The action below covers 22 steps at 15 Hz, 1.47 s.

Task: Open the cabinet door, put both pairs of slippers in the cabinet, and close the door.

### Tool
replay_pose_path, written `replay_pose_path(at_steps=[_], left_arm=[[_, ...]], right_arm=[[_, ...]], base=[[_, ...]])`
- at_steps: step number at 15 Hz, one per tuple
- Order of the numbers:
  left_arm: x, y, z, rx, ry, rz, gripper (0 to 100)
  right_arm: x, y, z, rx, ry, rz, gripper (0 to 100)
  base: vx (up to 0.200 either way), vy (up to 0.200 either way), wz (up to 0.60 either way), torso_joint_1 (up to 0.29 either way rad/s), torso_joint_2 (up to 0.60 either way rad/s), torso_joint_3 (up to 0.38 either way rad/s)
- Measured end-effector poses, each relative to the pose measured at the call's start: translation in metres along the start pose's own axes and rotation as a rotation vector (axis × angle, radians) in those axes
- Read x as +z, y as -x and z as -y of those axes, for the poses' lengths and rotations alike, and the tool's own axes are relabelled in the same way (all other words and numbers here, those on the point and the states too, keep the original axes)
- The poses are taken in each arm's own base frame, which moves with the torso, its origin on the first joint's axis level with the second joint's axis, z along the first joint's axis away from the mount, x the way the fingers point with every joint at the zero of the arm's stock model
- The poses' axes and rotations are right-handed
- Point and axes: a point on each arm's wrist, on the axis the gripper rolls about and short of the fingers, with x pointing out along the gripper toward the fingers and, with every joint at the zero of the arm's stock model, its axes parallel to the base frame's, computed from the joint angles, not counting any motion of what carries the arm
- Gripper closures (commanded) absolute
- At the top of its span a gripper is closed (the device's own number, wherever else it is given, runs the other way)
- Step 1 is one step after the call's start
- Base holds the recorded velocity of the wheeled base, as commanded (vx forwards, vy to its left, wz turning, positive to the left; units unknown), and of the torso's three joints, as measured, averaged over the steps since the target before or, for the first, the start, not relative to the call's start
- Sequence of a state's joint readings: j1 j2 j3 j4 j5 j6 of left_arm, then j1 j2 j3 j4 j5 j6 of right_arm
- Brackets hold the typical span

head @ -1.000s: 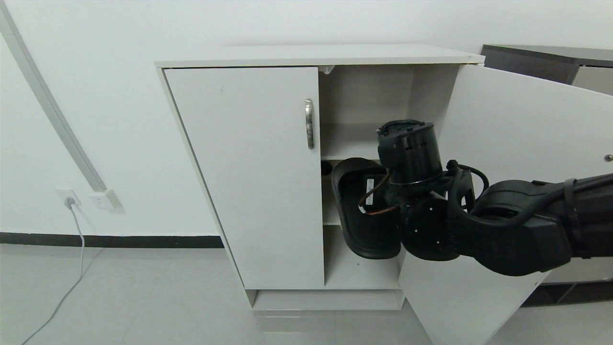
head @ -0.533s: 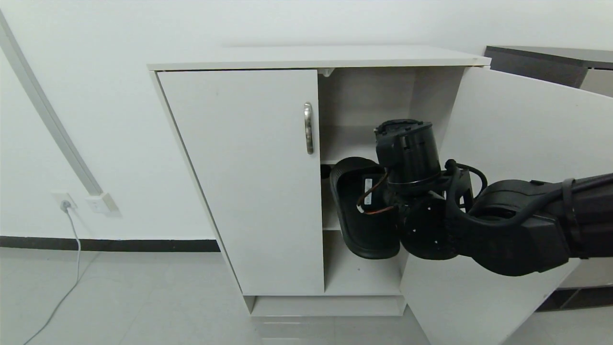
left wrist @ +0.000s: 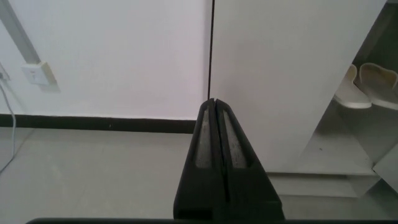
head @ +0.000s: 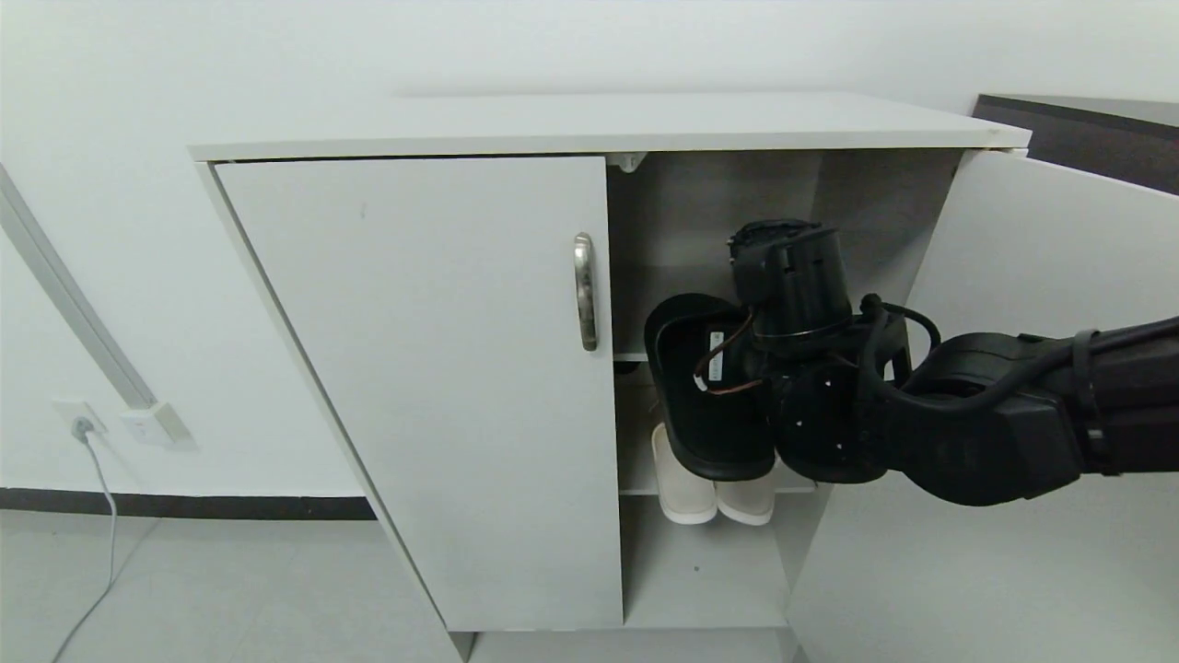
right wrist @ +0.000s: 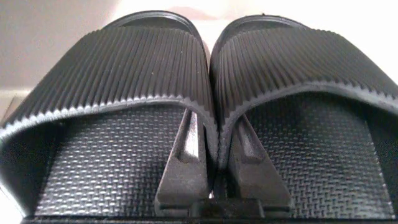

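Right gripper (right wrist: 216, 124), jaws clenched on the black slippers (head: 709, 414), had lifted them into the open cabinet (head: 599, 120), white slippers (head: 686, 497) already shelved below the jaws.

Left end effector (left wrist: 214, 106): fingers pressed flush together, nothing between them, pointed at the cabinet (left wrist: 329, 149). Closed door (left wrist: 286, 74) ahead. White slippers (left wrist: 352, 90) on a shelf inside the cabinet's open side. Wall socket (left wrist: 36, 73) well apart from the cabinet.

1. The head camera has moved closer, so the cabinet (head: 414, 368) looks larger.
2. The black slippers (head: 705, 405), pinched in the right gripper (right wrist: 216, 127), now appear higher against the shelves.
3. The white slippers (head: 714, 493) have come into sight beneath them.
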<state>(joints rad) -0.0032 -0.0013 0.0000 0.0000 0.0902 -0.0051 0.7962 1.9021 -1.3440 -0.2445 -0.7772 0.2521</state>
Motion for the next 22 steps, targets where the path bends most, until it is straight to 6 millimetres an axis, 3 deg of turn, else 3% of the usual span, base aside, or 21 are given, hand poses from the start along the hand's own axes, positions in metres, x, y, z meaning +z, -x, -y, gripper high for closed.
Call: replay_pose_path(at_steps=[4,12,22], left_arm=[[0.0,0.0,0.0,0.001,0.0,0.0,100],[0.0,0.0,0.0,0.001,0.002,0.0,100],[0.0,0.0,0.0,0.001,0.003,0.0,100]], right_arm=[[0.002,-0.007,-0.002,0.0,0.0,0.005,100],[0.013,-0.051,-0.001,-0.015,-0.006,0.03,100],[0.031,-0.079,0.002,-0.027,-0.007,0.012,100]], base=[[0.0,0.0,0.0,0.0,0.0,0.0],[0.0,0.0,0.0,0.0,0.0,0.0],[0.0,0.0,0.0,0.0,0.0,0.0]])
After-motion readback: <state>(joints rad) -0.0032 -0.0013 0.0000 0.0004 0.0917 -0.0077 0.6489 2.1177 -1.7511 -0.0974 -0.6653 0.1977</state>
